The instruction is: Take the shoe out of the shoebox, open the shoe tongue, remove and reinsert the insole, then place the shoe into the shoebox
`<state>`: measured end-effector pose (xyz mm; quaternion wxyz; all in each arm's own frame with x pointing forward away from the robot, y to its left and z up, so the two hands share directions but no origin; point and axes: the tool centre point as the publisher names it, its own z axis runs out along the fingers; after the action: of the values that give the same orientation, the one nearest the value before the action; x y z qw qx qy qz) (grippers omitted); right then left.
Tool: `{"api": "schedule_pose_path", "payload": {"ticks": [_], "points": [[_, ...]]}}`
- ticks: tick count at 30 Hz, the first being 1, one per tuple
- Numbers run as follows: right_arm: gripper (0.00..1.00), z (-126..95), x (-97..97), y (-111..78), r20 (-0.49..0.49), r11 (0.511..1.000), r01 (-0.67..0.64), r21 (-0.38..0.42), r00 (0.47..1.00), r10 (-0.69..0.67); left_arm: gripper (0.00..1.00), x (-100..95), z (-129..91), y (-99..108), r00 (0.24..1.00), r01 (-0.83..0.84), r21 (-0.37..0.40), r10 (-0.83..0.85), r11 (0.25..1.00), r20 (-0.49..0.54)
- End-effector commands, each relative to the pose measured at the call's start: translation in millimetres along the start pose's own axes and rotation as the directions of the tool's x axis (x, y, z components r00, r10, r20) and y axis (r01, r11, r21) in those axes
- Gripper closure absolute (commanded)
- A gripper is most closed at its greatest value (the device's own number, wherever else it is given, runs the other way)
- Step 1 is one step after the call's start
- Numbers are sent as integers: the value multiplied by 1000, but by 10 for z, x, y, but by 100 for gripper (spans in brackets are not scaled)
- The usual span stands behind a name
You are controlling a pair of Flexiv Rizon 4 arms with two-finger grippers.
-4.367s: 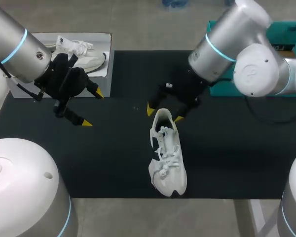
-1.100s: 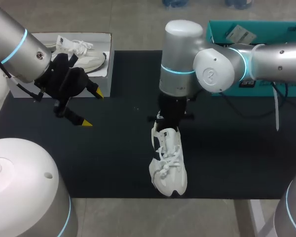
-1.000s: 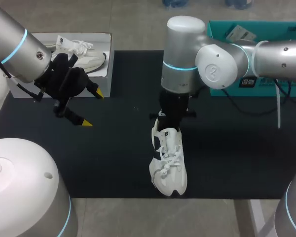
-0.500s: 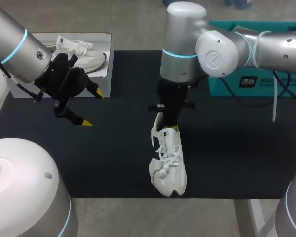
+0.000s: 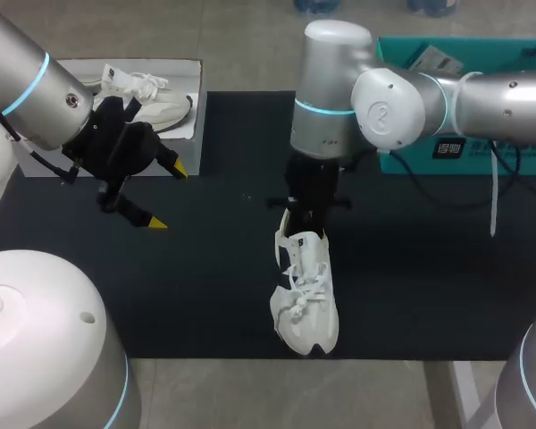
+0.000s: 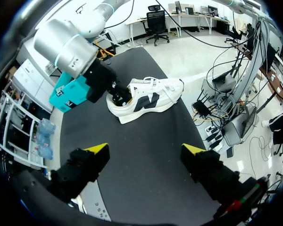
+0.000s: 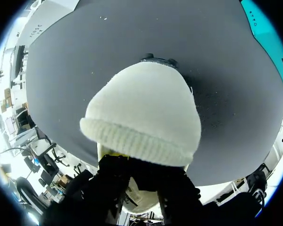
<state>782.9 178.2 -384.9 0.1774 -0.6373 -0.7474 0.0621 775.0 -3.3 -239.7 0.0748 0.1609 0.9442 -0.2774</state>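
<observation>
While 1 shoe point(image 5: 305, 295) on mat point(image 5: 429, 268), 2nd shoe point(image 5: 156, 103) in box point(image 5: 195, 121).

Knit-cloth shoe point(image 5: 304, 295), matt black mat point(image 5: 205, 277)

Left arm point(image 5: 22, 80): is entering from the upper left of the head view, wrist angling down toward the centre. The left gripper point(image 5: 165, 195) is hanging left of centre, its yellow-tipped fingers point(image 5: 177, 168) standing wide apart and holding nothing. Right arm point(image 5: 402, 94): is coming in from the upper right, elbow bending at top centre, wrist pointing straight down. The right gripper point(image 5: 305, 223) is sitting low at mid-frame.
</observation>
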Motion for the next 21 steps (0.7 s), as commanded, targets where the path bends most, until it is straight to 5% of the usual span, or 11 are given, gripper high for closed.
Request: {"api": "schedule_pose_path", "payload": {"ticks": [1,13,21], "points": [[5,-3,-34,-50,-8,1000,-3,-5,1000,3,0,5,1,-2,1000,0,-3,0,1000,0],[0,-167,46,2,18,998,39,-44,999,-38,0,5,1,-2,1000,0,-3,0,1000,0],[0,-589,32,-58,76,993,44,-111,996,-36,0,5,1,-2,1000,0,-3,0,1000,0]]}}
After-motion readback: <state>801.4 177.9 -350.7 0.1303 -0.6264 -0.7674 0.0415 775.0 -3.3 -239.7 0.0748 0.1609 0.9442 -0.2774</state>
